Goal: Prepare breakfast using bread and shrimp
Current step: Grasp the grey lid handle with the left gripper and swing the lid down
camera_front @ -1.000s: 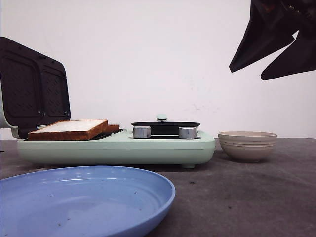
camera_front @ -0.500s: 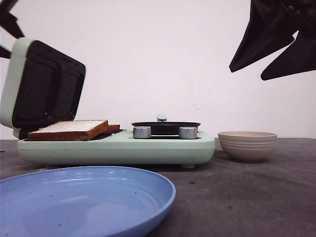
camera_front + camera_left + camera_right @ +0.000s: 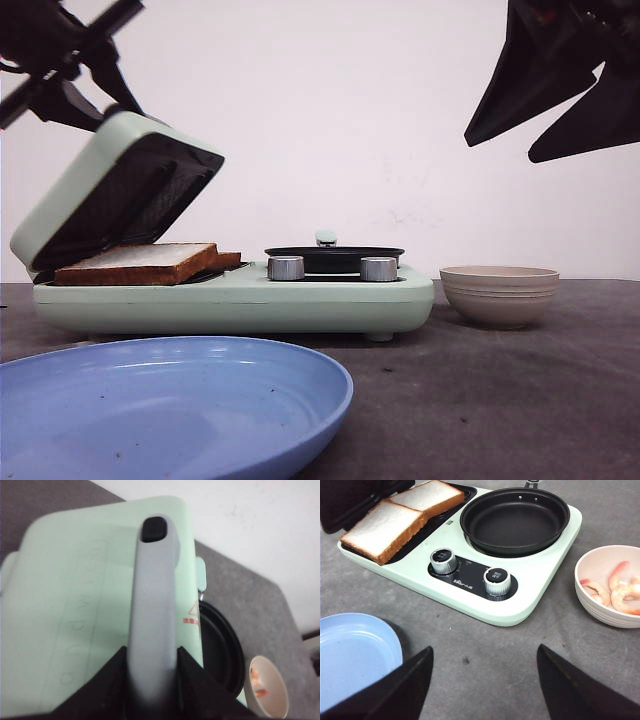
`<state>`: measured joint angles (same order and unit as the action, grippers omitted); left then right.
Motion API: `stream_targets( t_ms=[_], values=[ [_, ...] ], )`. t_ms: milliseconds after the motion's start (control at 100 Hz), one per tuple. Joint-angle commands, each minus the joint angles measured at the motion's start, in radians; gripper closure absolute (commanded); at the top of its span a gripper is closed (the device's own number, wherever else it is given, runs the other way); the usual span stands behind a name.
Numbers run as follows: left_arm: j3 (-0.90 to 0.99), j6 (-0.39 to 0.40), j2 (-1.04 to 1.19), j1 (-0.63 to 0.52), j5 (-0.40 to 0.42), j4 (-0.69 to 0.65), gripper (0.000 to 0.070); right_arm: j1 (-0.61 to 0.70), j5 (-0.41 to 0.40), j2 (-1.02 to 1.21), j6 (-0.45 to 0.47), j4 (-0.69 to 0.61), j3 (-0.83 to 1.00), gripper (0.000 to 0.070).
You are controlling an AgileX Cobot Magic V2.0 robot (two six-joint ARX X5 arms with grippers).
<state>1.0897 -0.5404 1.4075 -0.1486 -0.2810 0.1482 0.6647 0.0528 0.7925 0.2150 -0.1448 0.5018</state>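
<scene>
Tilted lid [image 3: 120, 190] half hides the bread [image 3: 140, 262]; left fingers [image 3: 107, 680] cropped.

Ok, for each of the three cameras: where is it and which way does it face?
Front: low at table height, facing the grill and wall; both arms show above.
Left wrist: on the left gripper, looking down its lid; fingers grip the handle.
Right wrist: high, looking down at bread, pan, shrimp; fingertips show.
All share the grill.
</scene>
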Motion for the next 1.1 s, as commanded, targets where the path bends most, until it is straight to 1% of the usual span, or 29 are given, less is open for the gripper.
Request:
stream_targets(
  t_ms=[0,320,580,840,880,900,930,990,1030,1060,1090],
  values=[
    [-0.019,0.081,0.044,-0.012,0.049,0.055,0.0697,0.007,0.001,0.004,0.010,0.008,0.003,0.0301],
    [-0.019,0.109,0.170,-0.137,0.125,0.054,0.0697,0.007,0.001,0.004,0.010,-0.022,0.003,0.0301],
    [-0.019,0.110,0.266,-0.186,0.132,0.054,0.0697,0.007,0.001,0.004,0.010,-0.024,0.003,0.0301],
    [-0.019,0.114,0.279,-0.192,0.130,0.033,0.0693,0.007,0.001,0.004,0.010,-0.024,0.003,0.0301],
    [-0.017,0.114,0.277,-0.192,0.130,0.030,0.0650,0.007,0.001,0.004,0.010,-0.024,0.003,0.0301],
    [-0.017,0.114,0.275,-0.192,0.130,0.030,0.0613,0.007,0.001,0.004,0.010,-0.024,0.003,0.0301],
    [-0.016,0.114,0.272,-0.191,0.131,0.028,0.0545,0.007,0.001,0.004,0.010,-0.024,0.003,0.0301],
    [-0.013,0.113,0.269,-0.191,0.130,0.023,0.0385,0.007,0.001,0.004,0.010,-0.024,0.003,0.0301],
    [-0.010,0.113,0.266,-0.191,0.129,0.023,0.0301,0.007,0.001,0.004,0.010,-0.024,0.003,0.0301],
    [-0.005,0.114,0.265,-0.191,0.123,0.023,0.0261,0.007,0.001,0.004,0.010,-0.024,0.003,0.0301],
    [-0.001,0.114,0.262,-0.191,0.119,0.023,0.0242,0.007,0.001,0.004,0.010,-0.024,0.003,0.0301]
  ],
)
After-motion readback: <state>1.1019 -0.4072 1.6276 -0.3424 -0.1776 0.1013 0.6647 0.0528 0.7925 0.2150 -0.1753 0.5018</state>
